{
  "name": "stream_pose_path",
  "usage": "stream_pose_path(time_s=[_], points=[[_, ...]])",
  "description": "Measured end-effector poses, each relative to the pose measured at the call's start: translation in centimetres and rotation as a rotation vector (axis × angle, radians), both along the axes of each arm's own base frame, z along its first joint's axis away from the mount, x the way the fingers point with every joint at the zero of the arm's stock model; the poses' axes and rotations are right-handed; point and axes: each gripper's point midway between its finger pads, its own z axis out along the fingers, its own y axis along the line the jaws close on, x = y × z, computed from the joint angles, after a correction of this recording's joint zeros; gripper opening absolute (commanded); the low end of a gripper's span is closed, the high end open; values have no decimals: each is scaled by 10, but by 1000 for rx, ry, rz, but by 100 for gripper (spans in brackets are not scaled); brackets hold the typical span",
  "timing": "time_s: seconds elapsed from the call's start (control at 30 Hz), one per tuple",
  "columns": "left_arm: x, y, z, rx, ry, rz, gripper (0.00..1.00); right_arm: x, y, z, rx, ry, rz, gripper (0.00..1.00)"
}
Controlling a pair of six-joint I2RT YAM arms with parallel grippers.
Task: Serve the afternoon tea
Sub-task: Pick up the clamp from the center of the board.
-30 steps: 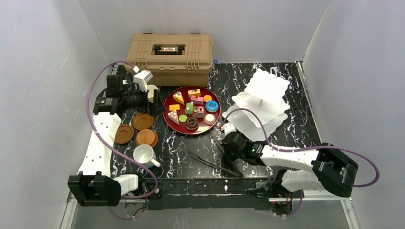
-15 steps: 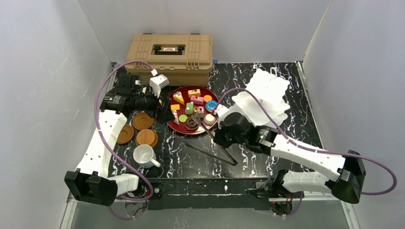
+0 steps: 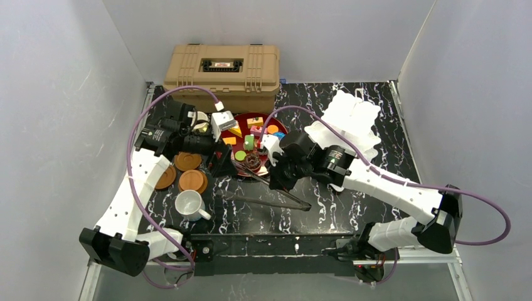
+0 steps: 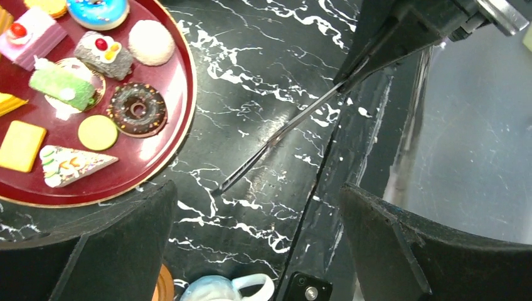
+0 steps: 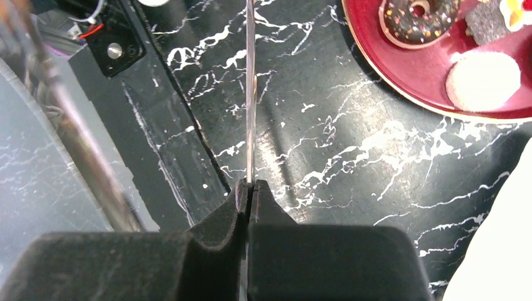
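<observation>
Three round brown saucers (image 3: pixel 187 160) lie bare at the left of the worktop (image 3: pixel 351 188). The white mug (image 3: pixel 187 203) stands just beside them on the marble, not on one. A second pale mug (image 3: pixel 201 126) shows only in part behind the left arm.

The left end effector (image 4: pixel 257 194) hovers near the front rim of the dark-red tray (image 4: pixel 147 164), its fingers spread wide and holding nothing. All the toy cakes (image 4: pixel 103 49) and the chocolate doughnut (image 4: pixel 137 110) sit on that tray, so none has been served.

The right end effector (image 5: pixel 250 188) is just right of the tray, fingers pressed together on a thin metal utensil (image 4: pixel 282 128). The utensil's far tip is up in the air, between the left end effector's open fingers.

The white three-tier stand (image 3: pixel 351 119) is at the far right. Its visible tiers look bare, though the right arm covers part of the lowest.

By this layout the serving has barely begun. The sweets have to go up onto the stand, and each mug has to be set on a saucer.
</observation>
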Motion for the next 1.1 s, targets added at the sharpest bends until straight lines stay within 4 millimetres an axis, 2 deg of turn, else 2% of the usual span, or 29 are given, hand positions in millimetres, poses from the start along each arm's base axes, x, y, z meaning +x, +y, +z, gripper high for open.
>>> stream_pose_path(time_s=[0.2,0.37,0.47,0.57,0.73,0.8,0.9,0.97,1.03,1.07,1.1], points=[[-18,-4,3,-33,18,-87,80,-11,10,25,52,6,107,1],[-31,-9,23,-84,11,-159,65,-22,17,47,109,14,187,1],[-40,-12,33,-115,12,-201,53,-25,18,51,121,12,219,1],[-48,-12,34,-127,41,-228,39,-26,20,54,126,10,237,1],[-57,-10,29,-120,80,-255,36,-25,25,60,140,2,256,1],[-61,-9,29,-119,89,-264,31,-25,28,65,148,-2,270,1],[-65,-8,29,-118,93,-273,16,-26,33,72,164,-6,290,1],[-66,-7,29,-117,86,-281,1,-28,35,73,170,-5,304,1],[-67,-7,29,-120,86,-289,0,-29,36,73,170,-4,313,1],[-69,-7,30,-123,86,-293,0,-29,36,73,170,-5,318,4],[-69,-7,30,-124,85,-296,0,-29,36,73,170,-6,320,19]])
